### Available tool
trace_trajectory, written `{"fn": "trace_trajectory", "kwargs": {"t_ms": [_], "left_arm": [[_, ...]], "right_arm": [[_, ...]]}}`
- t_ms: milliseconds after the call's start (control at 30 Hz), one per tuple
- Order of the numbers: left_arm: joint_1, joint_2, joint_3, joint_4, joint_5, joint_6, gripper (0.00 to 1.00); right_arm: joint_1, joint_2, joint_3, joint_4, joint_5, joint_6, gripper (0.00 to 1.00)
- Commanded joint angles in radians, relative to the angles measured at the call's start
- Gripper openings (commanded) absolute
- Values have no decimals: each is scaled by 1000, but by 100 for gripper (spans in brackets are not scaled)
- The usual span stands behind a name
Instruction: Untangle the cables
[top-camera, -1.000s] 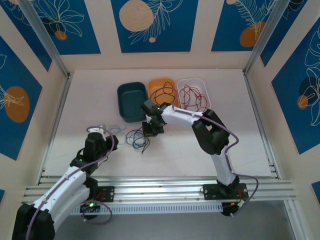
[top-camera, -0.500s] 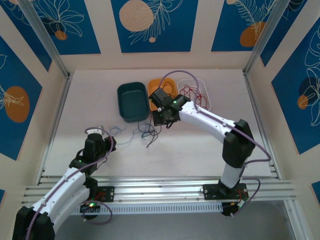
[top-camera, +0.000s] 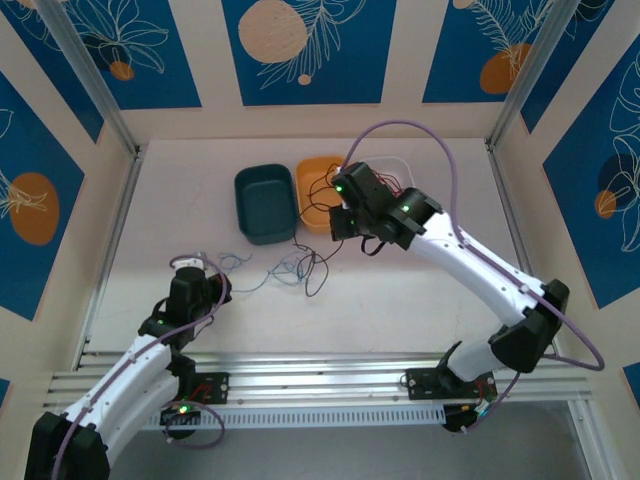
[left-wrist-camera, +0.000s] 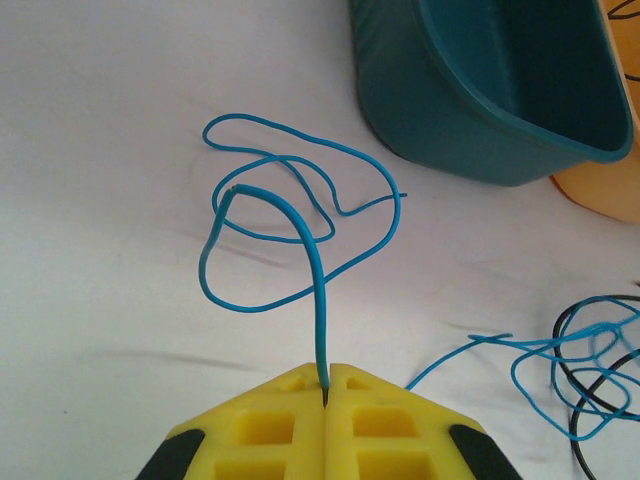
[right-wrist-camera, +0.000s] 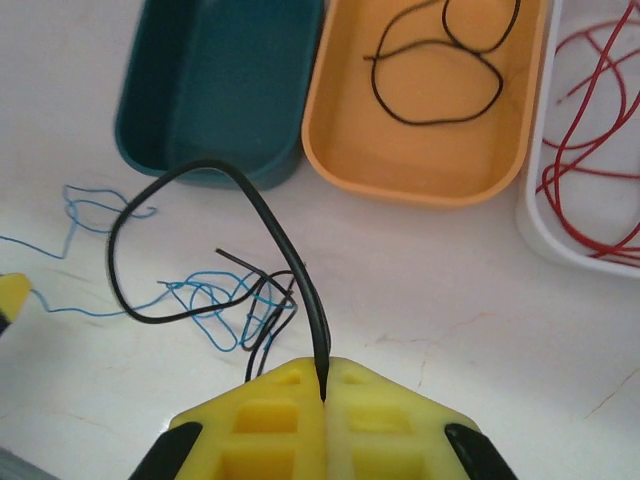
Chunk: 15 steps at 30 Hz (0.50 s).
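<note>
Right gripper (right-wrist-camera: 323, 388) pinching black cable (right-wrist-camera: 205, 165), jaws pressed together. Versus a second ago: right arm stretching out, gripper moving off desk (top-camera: 400, 290) middle toward far edge, now hanging at near rim of orange bin (top-camera: 318, 172). Black cable trailing back into blue-black tangle (top-camera: 300, 265), which is spreading flatter. Left gripper (left-wrist-camera: 327, 388) staying near left edge, clamping blue cable (left-wrist-camera: 319, 310). Second black cable (right-wrist-camera: 420, 122) lying in orange bin, red cables (right-wrist-camera: 590, 110) in white bin (right-wrist-camera: 535, 225), teal bin (top-camera: 262, 205) beside.
</note>
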Motion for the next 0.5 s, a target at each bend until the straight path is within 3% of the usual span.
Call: {"fn": "trace_trajectory", "kwargs": {"t_ms": [0,467], "left_arm": [[10,12,-9,4,-16,-13,0],[10,61,-7,42,5,-16,0]], "right_arm": [[-6,-73,45,3,-19,-44,0],[-68,-221,132,77,-189,-122,0]]}}
